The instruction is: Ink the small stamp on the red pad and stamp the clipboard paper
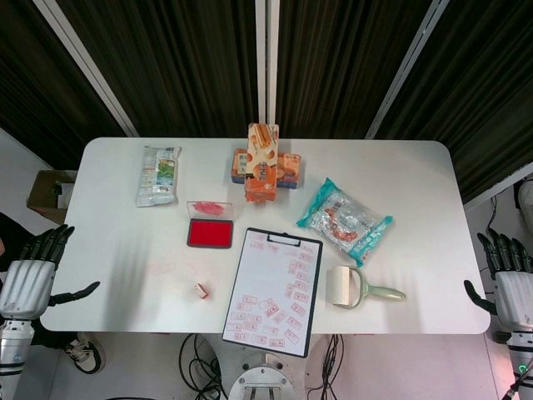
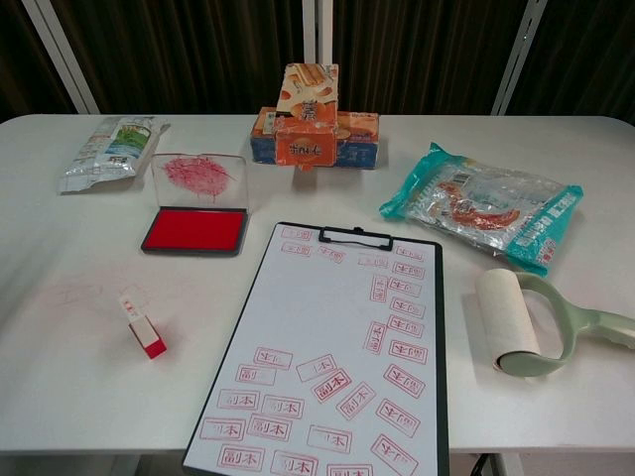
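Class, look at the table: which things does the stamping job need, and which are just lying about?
Needed: small stamp, red ink pad, clipboard paper.

Lying about: lint roller, blue-green snack bag, stacked orange boxes, pale packet.

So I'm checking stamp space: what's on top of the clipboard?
The clipboard carries a sheet of paper under its black clip, covered in many red stamp marks. Nothing else rests on it. The board under the sheet shows only as a black rim.
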Controlling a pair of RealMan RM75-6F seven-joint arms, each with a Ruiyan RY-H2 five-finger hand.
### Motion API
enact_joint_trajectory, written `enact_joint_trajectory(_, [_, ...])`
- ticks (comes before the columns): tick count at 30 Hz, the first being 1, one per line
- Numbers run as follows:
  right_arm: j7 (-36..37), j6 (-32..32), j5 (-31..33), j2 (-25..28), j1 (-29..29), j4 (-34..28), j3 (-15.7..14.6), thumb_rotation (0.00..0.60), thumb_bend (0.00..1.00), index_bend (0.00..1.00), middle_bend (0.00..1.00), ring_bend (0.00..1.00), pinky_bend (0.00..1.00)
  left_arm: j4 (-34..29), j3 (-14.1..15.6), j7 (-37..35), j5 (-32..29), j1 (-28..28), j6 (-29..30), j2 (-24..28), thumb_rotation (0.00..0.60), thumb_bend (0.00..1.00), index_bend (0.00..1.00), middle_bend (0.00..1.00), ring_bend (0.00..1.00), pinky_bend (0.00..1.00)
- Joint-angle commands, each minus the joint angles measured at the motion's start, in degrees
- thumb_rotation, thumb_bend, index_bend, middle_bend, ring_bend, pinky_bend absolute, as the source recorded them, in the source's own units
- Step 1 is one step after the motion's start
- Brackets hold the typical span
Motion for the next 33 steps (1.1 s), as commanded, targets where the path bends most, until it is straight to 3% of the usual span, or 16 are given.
enact_joint_trajectory(1, [-0.1,0.1,0.0,0.0,0.0,0.0,0.1,0.6,0.21,0.0,0.0,0.0,0.0,0.0,0.0,-0.4,0.0,-0.1,-0.1,0.0,0.175,0.03,0.05,0.07,0.11,0.16])
enact_joint_trajectory(10, [-0.3,0.4,-0.2,0.2,-0.3,-0.4,0.0,0.6,0.21,0.0,0.0,0.0,0.0,0.2,0.1,-1.1,0.9,-0.4,-0.1,0.1,0.177,0.03,0.05,0.07,0.11,0.16])
enact_joint_trajectory(14, [-0.6,0.6,-0.3,0.3,-0.4,-0.8,0.1,0.6,0.21,0.0,0.0,0.0,0.0,0.7,0.1,-1.9,2.2,-0.9,0.0,0.4,0.213,0.03,0.05,0.07,0.11,0.17])
enact_joint_trajectory(16, [-0.9,0.7,-0.1,0.4,-0.5,-1.0,0.1,0.6,0.21,0.0,0.0,0.0,0.0,1.1,0.4,-3.2,3.8,-1.5,-0.1,0.6,0.266,0.03,0.05,0.07,0.11,0.18])
enact_joint_trajectory(18, [-1.2,0.6,0.0,0.5,-0.5,-1.3,0.2,0.6,0.21,0.0,0.0,0.0,0.0,2.0,0.7,-5.8,6.5,-2.1,0.7,0.3,0.438,0.04,0.07,0.09,0.13,0.25])
enact_joint_trajectory(19, [-1.3,0.6,0.1,0.6,-0.5,-1.4,0.2,0.6,0.21,0.0,0.0,0.0,0.0,2.6,0.7,-7.2,8.1,-2.4,1.9,-0.2,0.498,0.04,0.08,0.11,0.15,0.29])
enact_joint_trajectory(21, [-1.6,0.3,0.3,0.8,-0.5,-1.6,0.2,0.6,0.21,0.0,0.0,0.0,0.0,4.7,0.8,-8.7,11.7,-2.7,4.5,-1.5,0.6,0.04,0.16,0.2,0.27,0.49])
enact_joint_trajectory(23, [-1.6,0.0,0.6,1.1,-0.4,-2.1,0.4,0.6,0.21,0.0,0.0,0.0,0.0,7.1,1.5,-8.4,15.6,-3.2,6.4,-3.1,0.6,0.07,0.25,0.29,0.47,0.7])
enact_joint_trajectory(24, [-1.6,0.0,0.8,1.3,-0.4,-2.4,0.5,0.6,0.21,0.0,0.0,0.0,0.0,7.5,2.2,-8.1,17.0,-3.5,6.3,-3.6,0.6,0.09,0.31,0.36,0.63,0.82])
enact_joint_trajectory(25, [-1.6,0.0,0.8,1.4,-0.4,-2.5,0.5,0.6,0.22,0.0,0.0,0.0,0.0,7.5,2.9,-7.9,17.8,-3.7,5.6,-3.8,0.6,0.11,0.34,0.4,0.7,0.87])
enact_joint_trajectory(27, [-1.8,-0.1,0.8,1.5,-0.4,-2.7,0.6,0.6,0.22,0.0,0.0,0.0,0.0,7.0,4.2,-7.3,19.0,-4.4,3.7,-4.0,0.6,0.12,0.39,0.47,0.83,0.95])
enact_joint_trajectory(33, [-1.3,0.5,1.4,1.9,-0.5,-3.0,1.2,0.6,0.22,0.0,0.0,0.0,0.0,6.1,6.0,-1.2,21.1,-8.1,-5.1,-6.8,0.6,0.12,0.33,0.4,0.86,0.97])
